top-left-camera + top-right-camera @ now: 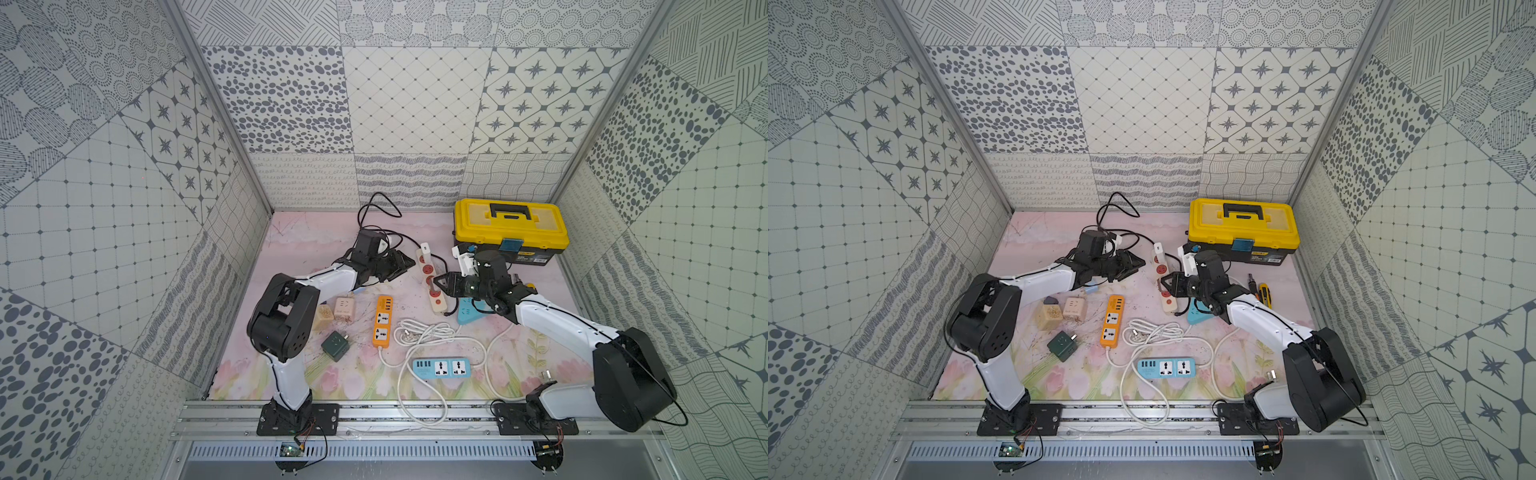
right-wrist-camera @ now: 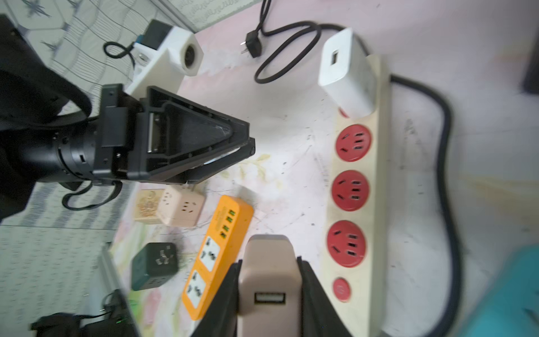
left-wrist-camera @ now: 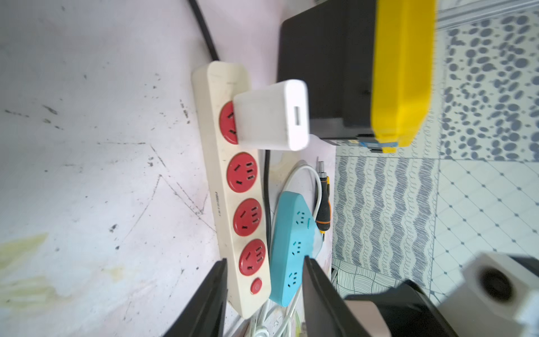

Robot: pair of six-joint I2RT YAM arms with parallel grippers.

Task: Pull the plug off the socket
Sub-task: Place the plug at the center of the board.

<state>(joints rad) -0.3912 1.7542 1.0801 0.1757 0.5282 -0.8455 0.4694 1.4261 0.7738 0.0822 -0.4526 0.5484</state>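
The left arm stretches low over the desk [image 1: 299, 245], its claw [image 1: 409, 264] slightly parted, empty, beside the power strip [image 1: 424, 259]. The right arm's claw [image 2: 269, 261] clamps a beige plug [image 2: 269, 280].

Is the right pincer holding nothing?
No, the right pincer is shut on a beige plug, as the right wrist view shows.

Patterned grey-and-white walls [image 1: 415, 104] enclose a scuffed pink floor [image 1: 299, 232], apparently printed with tulips, under even light.
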